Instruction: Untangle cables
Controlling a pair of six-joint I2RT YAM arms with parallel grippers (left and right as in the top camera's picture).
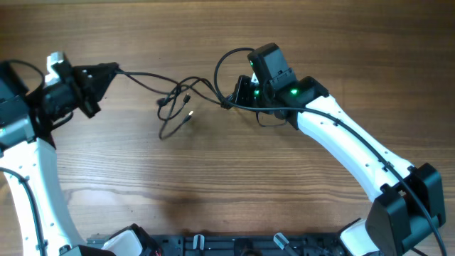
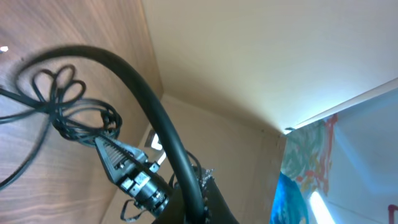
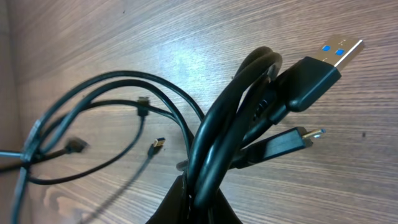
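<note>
A wooden table (image 1: 213, 178) is carrying the whole scene, with a black rail (image 1: 234, 245) running along its near edge between the two arm bases. The cables (image 1: 186, 94) are hanging over the upper middle of the table as a loose tangle stretching between the two grippers, and a free end with a small plug (image 1: 189, 116) is hanging in the air just below the tangle. The left arm is reaching in from the left edge, and the left gripper (image 1: 111, 70) is pointing right, its jaws pressed together on one strand at the tangle's left end. The right arm is sweeping up from the lower right corner with its elbow bent and green lights (image 1: 292, 91) glowing on its wrist. The right gripper (image 1: 236, 96) is pointing left at the tangle's right end. Seen from the right wrist, its jaws are pinching a doubled bunch of strands that is rising close to the lens and hiding part of the table behind. A USB-A plug (image 3: 336, 53) with blue inserts and a smaller flat plug (image 3: 308, 134) are sticking out to the right of that bunch, while thinner loops and a gold-tipped connector (image 3: 157, 145) are hanging above the wood to the left. In the left wrist view, a thick black wire (image 2: 155, 118) is curving across the frame and blocking sight of that gripper's own fingers, with part of the cables hanging looped in the air beyond it.
</note>
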